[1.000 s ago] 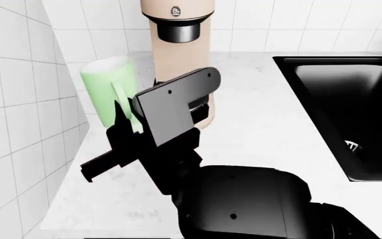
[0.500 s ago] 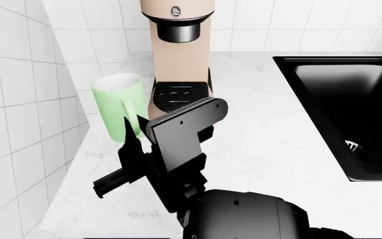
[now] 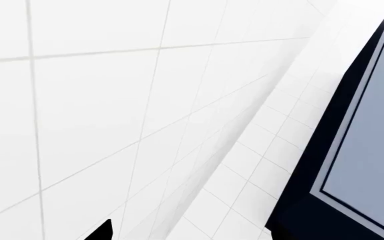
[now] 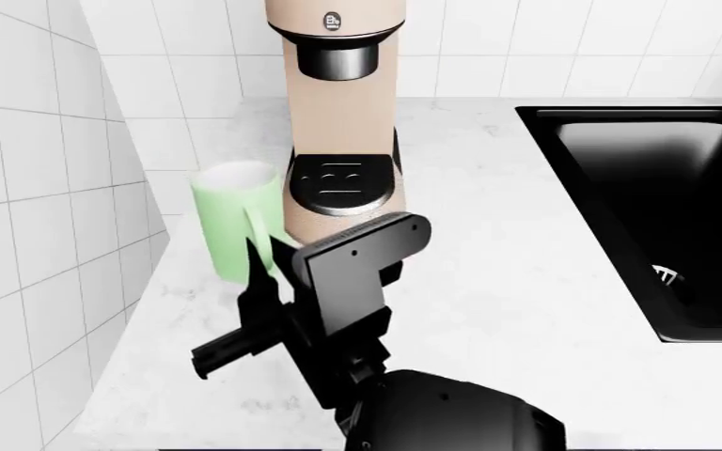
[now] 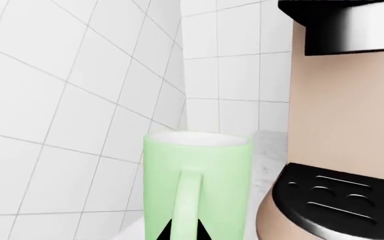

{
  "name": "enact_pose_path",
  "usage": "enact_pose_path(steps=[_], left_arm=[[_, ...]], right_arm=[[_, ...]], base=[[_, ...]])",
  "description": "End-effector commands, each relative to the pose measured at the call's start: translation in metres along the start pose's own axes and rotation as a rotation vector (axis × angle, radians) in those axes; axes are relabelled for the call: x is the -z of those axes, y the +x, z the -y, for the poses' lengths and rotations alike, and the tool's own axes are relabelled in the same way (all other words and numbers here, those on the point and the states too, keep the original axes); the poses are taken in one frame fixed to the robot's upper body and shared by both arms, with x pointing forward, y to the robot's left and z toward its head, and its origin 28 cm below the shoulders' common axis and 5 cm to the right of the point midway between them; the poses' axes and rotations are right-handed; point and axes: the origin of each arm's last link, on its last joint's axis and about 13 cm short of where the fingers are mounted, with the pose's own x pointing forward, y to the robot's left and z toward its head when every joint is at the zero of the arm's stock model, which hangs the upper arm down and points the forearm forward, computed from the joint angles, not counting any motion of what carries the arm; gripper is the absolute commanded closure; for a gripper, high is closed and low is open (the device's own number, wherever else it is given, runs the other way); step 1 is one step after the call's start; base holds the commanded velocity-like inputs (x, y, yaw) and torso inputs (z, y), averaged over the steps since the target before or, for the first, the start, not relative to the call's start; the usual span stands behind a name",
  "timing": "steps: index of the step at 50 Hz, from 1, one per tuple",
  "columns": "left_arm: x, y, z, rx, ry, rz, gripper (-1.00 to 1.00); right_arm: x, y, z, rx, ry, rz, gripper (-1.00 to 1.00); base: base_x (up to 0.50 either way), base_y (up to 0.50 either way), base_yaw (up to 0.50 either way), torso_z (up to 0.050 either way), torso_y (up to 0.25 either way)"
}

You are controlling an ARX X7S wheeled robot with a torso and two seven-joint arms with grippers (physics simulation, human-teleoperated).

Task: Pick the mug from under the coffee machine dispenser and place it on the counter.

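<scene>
A tall light green mug (image 4: 238, 233) is held upright by the right tool just above the white marble bench (image 4: 511, 254), just left of the beige coffee machine (image 4: 336, 113) and clear of its black drip tray (image 4: 339, 179). The round black dispenser (image 4: 336, 58) hangs above that tray, with nothing beneath it. The mug's loop handle (image 4: 260, 235) faces the robot, and its base is partly hidden in the head view behind the black arm.

The right tool (image 4: 260, 272) reaches in from the near side to the handle. From the head camera its bulky bracket covers most of the fingers, and only one slim dark finger (image 4: 256, 268) shows beside the handle. In the right wrist view the mug (image 5: 197, 185) fills the lower middle, its white rim fully visible and its bottom cut off by the frame; two dark fingertips (image 5: 182, 231) peek up at the foot of the handle (image 5: 188, 200). The tool is clenched on the handle.

The left tool is hardly seen: the left wrist view shows white wall tiles (image 3: 112, 100) at a steep slant, a dark-framed grey panel (image 3: 359, 140) and a sliver of black at the frame's edge, so its state cannot be told. A black sink basin (image 4: 662, 207) sits at the right, partly cropped.
</scene>
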Motion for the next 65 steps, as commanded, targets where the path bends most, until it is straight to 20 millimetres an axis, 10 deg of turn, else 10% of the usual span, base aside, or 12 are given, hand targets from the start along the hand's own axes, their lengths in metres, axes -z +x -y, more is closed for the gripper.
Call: enact_pose_path(steps=[1, 52, 53, 65], left_arm=[[0.001, 0.000, -0.001, 0.000, -0.001, 0.001, -1.00], [0.000, 0.000, 0.000, 0.000, 0.001, 0.002, -1.00], [0.000, 0.000, 0.000, 0.000, 0.001, 0.002, -1.00], [0.000, 0.000, 0.000, -0.001, 0.001, 0.001, -1.00]], right_arm=[[0.011, 0.003, 0.002, 0.003, 0.018, 0.008, 1.00], [0.048, -0.009, -0.005, -0.035, 0.001, -0.107, 1.00], [0.049, -0.010, -0.006, -0.039, -0.001, -0.108, -1.00], [0.054, -0.018, -0.006, -0.048, -0.008, -0.118, -1.00]], base=[[0.00, 0.00, 0.00, 0.000, 0.000], [0.00, 0.00, 0.00, 0.000, 0.000], [0.00, 0.00, 0.00, 0.000, 0.000], [0.00, 0.00, 0.00, 0.000, 0.000]])
